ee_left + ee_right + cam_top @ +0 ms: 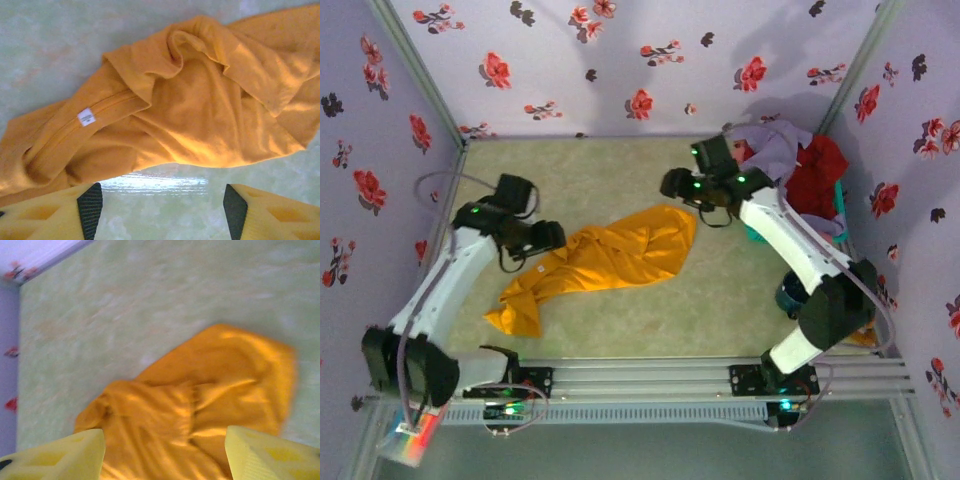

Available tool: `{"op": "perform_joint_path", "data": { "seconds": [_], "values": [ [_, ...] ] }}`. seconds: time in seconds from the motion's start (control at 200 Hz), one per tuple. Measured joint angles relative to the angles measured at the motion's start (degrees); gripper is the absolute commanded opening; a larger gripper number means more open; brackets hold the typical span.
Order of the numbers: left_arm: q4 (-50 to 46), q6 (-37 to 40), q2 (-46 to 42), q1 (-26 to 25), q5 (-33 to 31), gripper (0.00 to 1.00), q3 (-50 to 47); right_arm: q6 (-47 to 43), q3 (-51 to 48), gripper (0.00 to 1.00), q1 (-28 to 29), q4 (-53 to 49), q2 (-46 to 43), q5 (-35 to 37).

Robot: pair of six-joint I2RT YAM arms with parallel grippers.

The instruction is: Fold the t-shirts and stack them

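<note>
At the left, the left gripper (162,200) is held wide and empty beside the crumpled orange-yellow t-shirt (610,255) on the table (720,320); flattening is judged in hand, so hem corners must be gripped next. The right gripper (672,186) is spread empty too. A lavender t-shirt (775,150) and a red t-shirt (817,177) are heaped in the teal basket (756,238)

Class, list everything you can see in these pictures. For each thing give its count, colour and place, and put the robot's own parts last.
orange-yellow t-shirt: one, orange-yellow, crumpled mid-table
lavender t-shirt: one, lavender, far right pile
red t-shirt: one, red, same pile
basket: one, teal, under that pile, mostly hidden
table: one, pale green
walls: three, lavender with red flowers, around the table
left gripper: one, yellow, open beside the orange-yellow t-shirt's left part
right gripper: one, yellow, open above its right end
</note>
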Motion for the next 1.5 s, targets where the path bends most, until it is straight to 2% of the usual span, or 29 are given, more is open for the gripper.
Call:
{"op": "perform_joint_path", "data": {
  "seconds": [0.155, 0.295, 0.475, 0.55, 0.66, 0.985, 1.105, 1.21, 1.495],
  "values": [
    [0.92, -0.26, 16.04, -11.02, -5.95, 0.6, 7.61, -1.09, -4.68, 0.67, -5.81, -2.91, -4.31, 1.2],
    [-0.35, 0.63, 30.56, -19.34, -8.33, 0.55, 20.15, -2.6, -5.75, 0.68, -10.01, -4.72, -7.5, 1.27],
    [-4.11, 3.02, 44.92, -26.71, -10.58, 0.48, 36.48, -3.96, -6.19, 0.68, -13.79, -5.27, -10.27, 1.22],
    [-7.17, 4.09, 50.56, -28.5, -12.07, 0.41, 42.99, -4.15, -7.19, 0.68, -15.02, -5.31, -11.63, 0.96],
    [-10.64, 5.29, 57.11, -29.38, -13.86, 0.34, 49.51, -4.72, -8.96, 0.68, -17.18, -5.84, -13.6, 0.04],
    [-15.1, 6.23, 61.24, -29.38, -16.22, 0.33, 52.19, -6.05, -10.64, 0.68, -21.09, -7.37, -16.26, -1.62],
    [-15.43, 6.97, 61.24, -29.38, -16.55, 0.48, 52.24, -6.08, -10.71, 0.68, -21.29, -7.65, -16.35, -1.88],
    [-15.41, 7.32, 61.24, -29.38, -16.37, 0.49, 52.24, -6.29, -11.37, 0.68, -21.29, -7.67, -16.35, -2.43],
    [-14.4, 7.21, 61.44, -29.42, -16.48, 0.31, 51.41, -6.69, -13.51, 0.68, -21.29, -7.72, -16.39, -3.1]
  ]
}}
